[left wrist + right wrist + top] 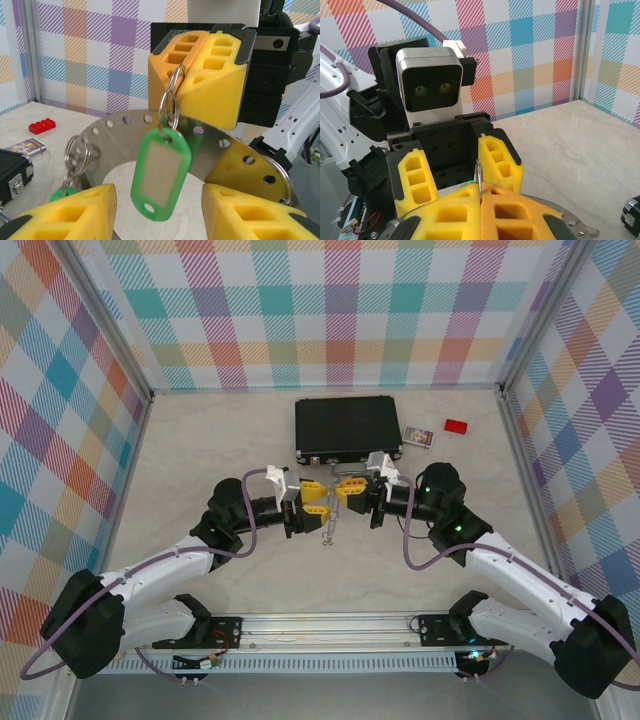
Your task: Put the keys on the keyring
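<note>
Near the middle of the table point(200, 440), the two grippers are facing each other tip to tip. The right gripper point(182, 100) is clenching its yellow fingers on the small split ring of the first key point(160, 172), whose green tag is dangling between the two arms. The left gripper point(157, 210) is standing released, with its jaws apart and nothing pinched between them. The keyring point(230, 150), a flat grey hoop with holes, is arching behind the tag and passing close under the right gripper's fingers. What is bearing it cannot be told.

The left wrist view is showing a second key point(62, 192) hanging from small rings at the hoop's left side. The right wrist view is showing just a sliver of green at the shut fingertips.

Along the table's far edge are lying one black case point(347, 428), one small printed box point(417, 436) just right of it, and one red block point(456, 425) further right, all well apart from the grippers. That is making two keys and one hoop.
</note>
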You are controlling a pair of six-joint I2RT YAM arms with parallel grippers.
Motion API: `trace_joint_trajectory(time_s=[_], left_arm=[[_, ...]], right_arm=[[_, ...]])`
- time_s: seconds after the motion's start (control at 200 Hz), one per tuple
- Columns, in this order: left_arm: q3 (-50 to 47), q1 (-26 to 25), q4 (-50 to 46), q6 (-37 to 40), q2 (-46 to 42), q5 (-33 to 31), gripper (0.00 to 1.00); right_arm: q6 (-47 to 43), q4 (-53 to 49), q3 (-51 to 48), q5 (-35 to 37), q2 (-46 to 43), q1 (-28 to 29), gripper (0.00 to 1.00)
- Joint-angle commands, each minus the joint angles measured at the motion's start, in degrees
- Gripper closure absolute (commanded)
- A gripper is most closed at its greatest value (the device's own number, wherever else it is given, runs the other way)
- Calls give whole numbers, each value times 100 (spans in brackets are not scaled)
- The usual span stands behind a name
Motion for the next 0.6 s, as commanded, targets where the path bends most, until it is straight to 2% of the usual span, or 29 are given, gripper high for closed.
trace_joint_trajectory(time_s=[0.0, 0.135, 0.245, 0.325, 0.445, 0.595], left_arm=[[317, -92, 65, 84, 5, 22, 52], [369, -136, 95, 138, -22, -50, 52], [347, -148, 109, 141, -107, -162, 58], [310, -148, 63, 191, -177, -173, 69], [303, -149, -112, 298, -192, -190, 80], [281, -149, -143, 314, -143, -85, 85]], right_arm=[[158, 341, 26, -238, 50, -34, 100], [187, 335, 39, -284, 91, -23, 100], [195, 298, 39, -315, 77, -29, 100], [221, 283, 30, -336, 63, -34, 100], [247, 342, 5, -335, 20, -33, 100], [336, 475, -6, -316, 10, -25, 100]])
